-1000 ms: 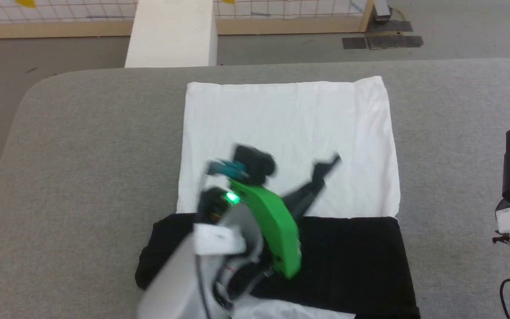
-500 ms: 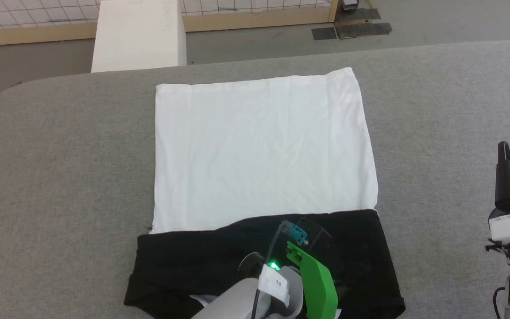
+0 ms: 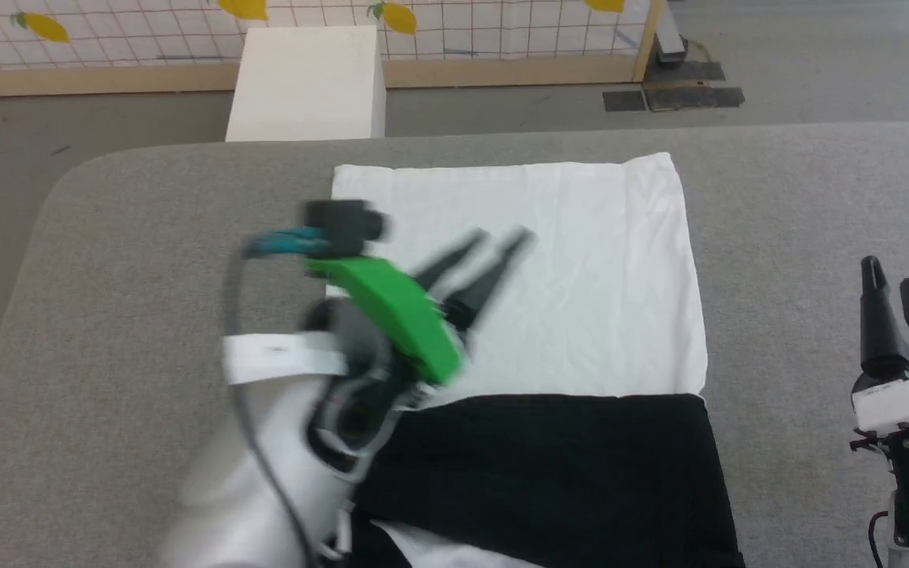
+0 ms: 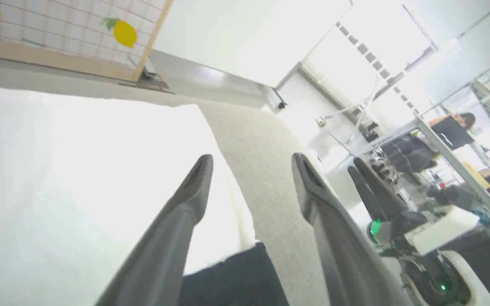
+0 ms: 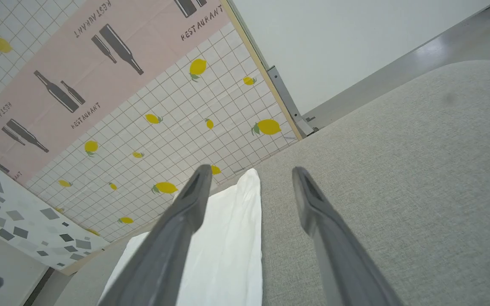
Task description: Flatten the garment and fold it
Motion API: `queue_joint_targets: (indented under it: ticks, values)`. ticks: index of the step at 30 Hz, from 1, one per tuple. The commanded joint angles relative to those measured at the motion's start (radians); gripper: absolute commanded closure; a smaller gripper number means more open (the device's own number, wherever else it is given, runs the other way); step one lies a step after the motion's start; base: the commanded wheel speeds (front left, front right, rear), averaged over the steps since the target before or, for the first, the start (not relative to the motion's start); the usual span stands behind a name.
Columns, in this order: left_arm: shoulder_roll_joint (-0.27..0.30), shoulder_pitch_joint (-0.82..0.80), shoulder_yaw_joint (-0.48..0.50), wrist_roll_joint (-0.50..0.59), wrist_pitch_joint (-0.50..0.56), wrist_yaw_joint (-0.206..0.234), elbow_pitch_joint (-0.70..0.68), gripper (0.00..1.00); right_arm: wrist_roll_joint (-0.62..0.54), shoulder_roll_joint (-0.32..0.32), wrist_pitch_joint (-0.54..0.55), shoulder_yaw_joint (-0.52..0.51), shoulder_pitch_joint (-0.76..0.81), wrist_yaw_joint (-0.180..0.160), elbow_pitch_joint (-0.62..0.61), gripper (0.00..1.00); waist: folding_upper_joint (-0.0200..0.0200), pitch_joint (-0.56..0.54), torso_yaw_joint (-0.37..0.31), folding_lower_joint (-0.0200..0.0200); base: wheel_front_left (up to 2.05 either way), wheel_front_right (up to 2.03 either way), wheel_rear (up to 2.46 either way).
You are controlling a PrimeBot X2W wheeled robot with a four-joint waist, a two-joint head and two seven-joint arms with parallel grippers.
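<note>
My left gripper (image 3: 499,241) hangs over the shirt (image 3: 581,300), forearm slanting up from lower left (blurred from the head), jaws apart and empty. My right gripper (image 3: 888,276) points level forward beside it, jaws apart. The shirt lies flat on the table (image 3: 147,237), black part nearest me.

The big grey tabletop (image 3: 147,260) has a round corner. Behind it is a grey floor (image 3: 502,110), a white block (image 3: 306,83) and a screen (image 5: 164,140) with a wood edge, small squares and yellow lemons (image 5: 268,126). A pink poster (image 5: 58,63) with dark bottles (image 5: 119,46) is on it.
</note>
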Motion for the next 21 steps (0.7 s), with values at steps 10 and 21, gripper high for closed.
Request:
queue_joint_targets:
  ticks: [10,21]
  values:
    - [0.240,0.085,0.191,0.284,-0.432,0.099,0.068,0.00,-0.040,0.000,0.032,0.030,-0.002,-0.001,-0.008,0.00,-0.0001,-0.019,0.017,0.0001,0.00,0.00,0.00]
    - [0.224,0.217,0.287,0.478,-0.516,0.184,-0.030,0.00,-0.135,0.000,0.147,0.030,-0.075,-0.001,0.019,0.00,-0.0001,0.067,0.015,0.0001,0.00,0.00,0.00]
